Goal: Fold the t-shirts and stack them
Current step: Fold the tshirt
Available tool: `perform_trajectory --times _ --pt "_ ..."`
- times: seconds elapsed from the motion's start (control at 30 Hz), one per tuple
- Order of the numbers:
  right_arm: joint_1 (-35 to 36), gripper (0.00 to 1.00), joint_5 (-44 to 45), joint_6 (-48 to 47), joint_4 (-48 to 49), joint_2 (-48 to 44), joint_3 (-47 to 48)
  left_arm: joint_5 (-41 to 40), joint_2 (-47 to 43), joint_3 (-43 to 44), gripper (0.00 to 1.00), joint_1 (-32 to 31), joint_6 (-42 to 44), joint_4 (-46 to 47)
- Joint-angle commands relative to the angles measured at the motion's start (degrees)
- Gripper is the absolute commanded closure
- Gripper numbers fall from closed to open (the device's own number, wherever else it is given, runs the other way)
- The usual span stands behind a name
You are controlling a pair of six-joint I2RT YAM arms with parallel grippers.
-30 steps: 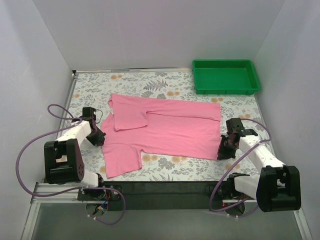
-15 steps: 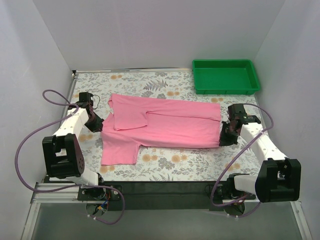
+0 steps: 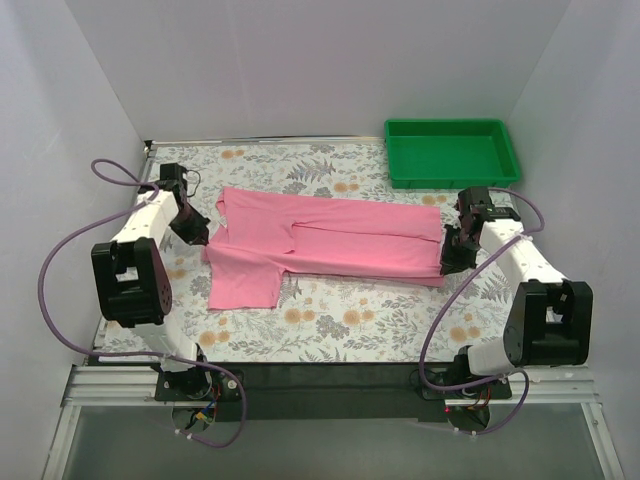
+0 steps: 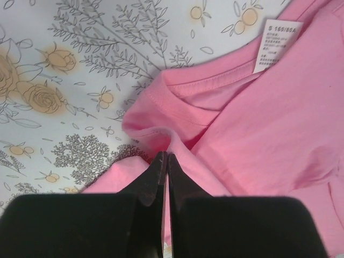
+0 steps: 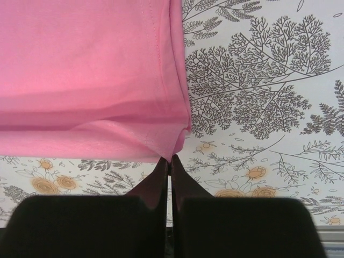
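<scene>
The pink t-shirt (image 3: 340,245) lies on the tabletop (image 3: 350,325), long axis left to right between both arms. The left hand (image 4: 165,157) pinches fabric beside the collar (image 4: 207,91), the right hand (image 5: 169,159) pinches the hem corner (image 5: 177,134), both fully closed. The green tray (image 3: 452,180) stands beyond.

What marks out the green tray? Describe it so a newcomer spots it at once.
Find the flower-patterned table and look to its far right corner. The green tray sits there, apart from the pink t-shirt spread mid-table; it is the only rigid, rimmed, green thing.
</scene>
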Motion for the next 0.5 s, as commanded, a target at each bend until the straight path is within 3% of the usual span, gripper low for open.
perform_trajectory --times 0.0,0.47 --pt "-0.85 0.99 0.56 -1.28 -0.63 1.25 2.92 1.46 1.71 4.94 1.0 0.02 0.23 -1.55" --pt "-1.21 0.99 -1.29 -1.29 0.69 7.05 5.38 3.31 7.95 11.19 1.0 -0.07 1.11 -1.91"
